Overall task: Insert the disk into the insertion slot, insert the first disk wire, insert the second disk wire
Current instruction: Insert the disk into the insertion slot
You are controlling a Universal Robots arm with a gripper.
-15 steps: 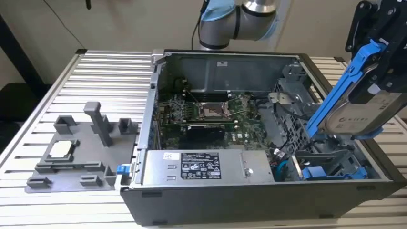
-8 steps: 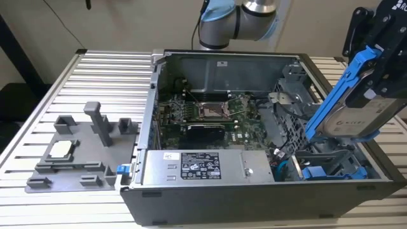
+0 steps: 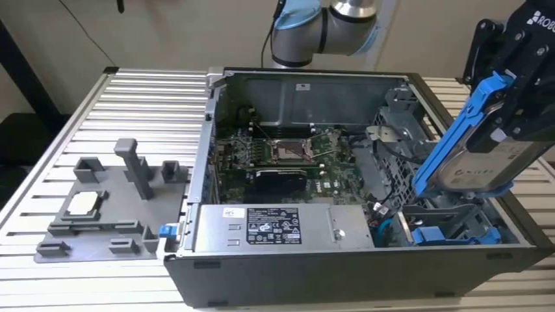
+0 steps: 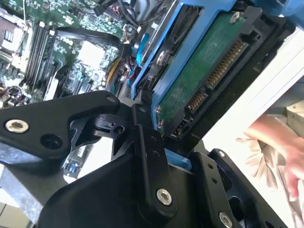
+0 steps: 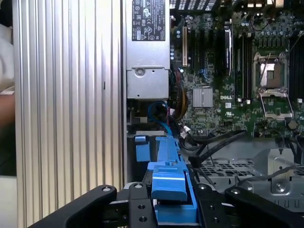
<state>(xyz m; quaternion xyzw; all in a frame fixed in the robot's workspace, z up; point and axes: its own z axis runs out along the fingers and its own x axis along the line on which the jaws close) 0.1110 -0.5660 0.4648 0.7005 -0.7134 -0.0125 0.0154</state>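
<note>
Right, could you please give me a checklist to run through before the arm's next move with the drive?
1. Grip: black claw shut on the silver-grey hard drive in its bright blue plastic carrier frame: ok.
2. Drive level with the grey metal drive cage: ok, it hangs about level above it.
3. Free slot: cannot tell; another blue-ended carrier sits in the cage.
4. Cage clear of black cables: cannot tell.
5. People clear: not ok, a person's hand shows in the second wrist view.
</note>
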